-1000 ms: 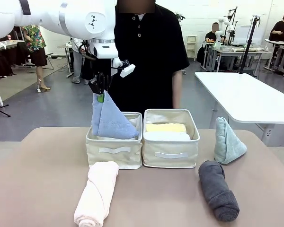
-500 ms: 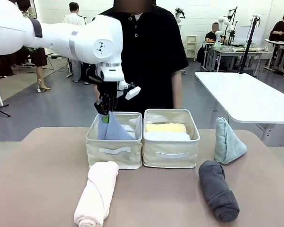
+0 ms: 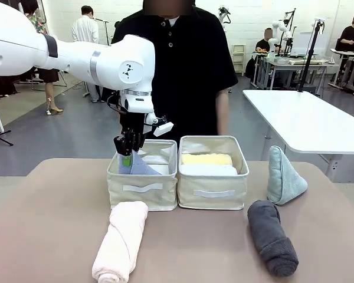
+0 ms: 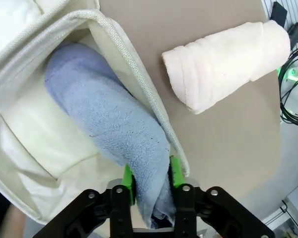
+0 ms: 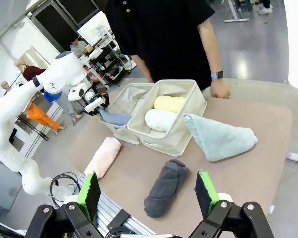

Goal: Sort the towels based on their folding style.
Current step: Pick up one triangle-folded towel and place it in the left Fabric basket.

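Nearest the robot, above the table's near side: right gripper (image 5: 147, 183), jaws spread wide, nothing between them, well apart from every towel.

On the bare table (image 3: 47, 224), in front of the bins: pale pink rolled towel (image 3: 121, 242) at left, lying lengthwise toward the robot, far end just beside the left bin's front wall. At right: dark grey rolled towel (image 3: 272, 237), likewise lengthwise, apart from the bins. Just behind the grey roll: pale mint cone towel (image 3: 283, 175), standing point-up, near the right bin but not touching it.

Mid-table, side by side and touching: two cream fabric bins. Right bin (image 3: 213, 191): holds the yellow rolled towel (image 3: 206, 158) at the back and the white rolled towel (image 3: 207, 170) in front of it, both crosswise. Left bin (image 3: 143, 190): holds the periwinkle blue cone towel (image 4: 109, 124), lying against the wall on the pink roll's side.

At the left bin's rim, toward its left side: left gripper (image 3: 127, 154), pointing down, closed on the blue towel's narrow end. Green pads (image 4: 128, 179) pressing the cloth from both sides. Rest of the towel running away from the fingertips and down into the bin, broad end farthest from the fingers.

Beyond the bins: person (image 3: 189, 71) in a black shirt, standing at the table's far edge, person's hand (image 5: 219, 89) resting at that edge.
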`<state>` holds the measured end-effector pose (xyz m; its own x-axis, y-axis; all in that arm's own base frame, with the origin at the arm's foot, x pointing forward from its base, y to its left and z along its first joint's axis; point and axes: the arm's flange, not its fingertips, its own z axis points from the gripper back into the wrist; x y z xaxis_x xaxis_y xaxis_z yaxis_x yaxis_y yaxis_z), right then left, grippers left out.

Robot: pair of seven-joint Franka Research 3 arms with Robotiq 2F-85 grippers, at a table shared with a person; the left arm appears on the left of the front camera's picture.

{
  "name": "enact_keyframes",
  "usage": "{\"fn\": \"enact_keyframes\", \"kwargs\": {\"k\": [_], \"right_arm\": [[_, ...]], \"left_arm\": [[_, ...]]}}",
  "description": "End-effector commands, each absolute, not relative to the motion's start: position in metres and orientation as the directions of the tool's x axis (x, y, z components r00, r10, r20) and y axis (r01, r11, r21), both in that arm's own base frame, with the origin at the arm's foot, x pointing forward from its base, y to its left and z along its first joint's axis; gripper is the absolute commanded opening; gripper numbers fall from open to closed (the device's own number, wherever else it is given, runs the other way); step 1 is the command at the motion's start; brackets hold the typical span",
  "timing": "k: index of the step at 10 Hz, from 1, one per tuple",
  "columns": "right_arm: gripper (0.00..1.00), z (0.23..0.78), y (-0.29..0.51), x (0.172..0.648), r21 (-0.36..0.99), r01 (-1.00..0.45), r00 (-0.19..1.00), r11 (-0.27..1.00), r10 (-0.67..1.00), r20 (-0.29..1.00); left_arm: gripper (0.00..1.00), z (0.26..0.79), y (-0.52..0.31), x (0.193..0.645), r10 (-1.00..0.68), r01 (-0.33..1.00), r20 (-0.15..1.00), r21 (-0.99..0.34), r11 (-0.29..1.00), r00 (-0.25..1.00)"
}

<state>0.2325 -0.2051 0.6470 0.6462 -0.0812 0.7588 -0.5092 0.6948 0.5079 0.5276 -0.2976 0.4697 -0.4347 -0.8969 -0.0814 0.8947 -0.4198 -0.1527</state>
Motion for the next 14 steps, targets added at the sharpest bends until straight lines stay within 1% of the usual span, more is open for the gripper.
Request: {"fn": "enact_keyframes", "kwargs": {"k": [1, 8, 9, 10, 11, 12, 13, 14], "right_arm": [[1.0, 0.646, -0.205, 0.233, 0.509, -0.511, 0.646, 0.692, -0.082, 0.759], [1.0, 0.646, -0.205, 0.233, 0.509, -0.511, 0.646, 0.692, -0.082, 0.759], [1.0, 0.646, -0.205, 0.233, 0.509, -0.511, 0.646, 0.692, -0.082, 0.759], [1.0, 0.646, -0.205, 0.233, 0.509, -0.511, 0.646, 0.692, -0.082, 0.759], [1.0, 0.646, -0.205, 0.233, 0.509, -0.511, 0.646, 0.692, -0.082, 0.759], [1.0, 0.646, -0.205, 0.233, 0.509, -0.511, 0.646, 0.692, -0.082, 0.759], [1.0, 0.646, -0.205, 0.233, 0.509, -0.511, 0.646, 0.692, -0.082, 0.759], [1.0, 0.646, -0.205, 0.233, 0.509, -0.511, 0.646, 0.692, -0.082, 0.759]], "left_arm": [[1.0, 0.473, -0.298, 0.527, -0.889, 0.886, -0.081, -0.162, -0.435, -0.451], [1.0, 0.479, -0.295, 0.529, -0.899, 0.896, -0.081, -0.159, -0.414, -0.43], [1.0, 0.498, -0.286, 0.528, -0.91, 0.907, -0.063, -0.137, -0.398, -0.409], [1.0, 0.54, -0.261, 0.525, -0.922, 0.917, -0.062, -0.147, -0.371, -0.383], [1.0, 0.585, -0.223, 0.519, -0.924, 0.911, -0.004, -0.169, -0.376, -0.382], [1.0, 0.635, -0.166, 0.506, -0.932, 0.921, 0.085, -0.148, -0.361, -0.352], [1.0, 0.653, -0.138, 0.496, -0.944, 0.939, 0.104, -0.115, -0.325, -0.314], [1.0, 0.667, -0.099, 0.485, -0.963, 0.966, 0.125, -0.067, -0.249, -0.24]]}}
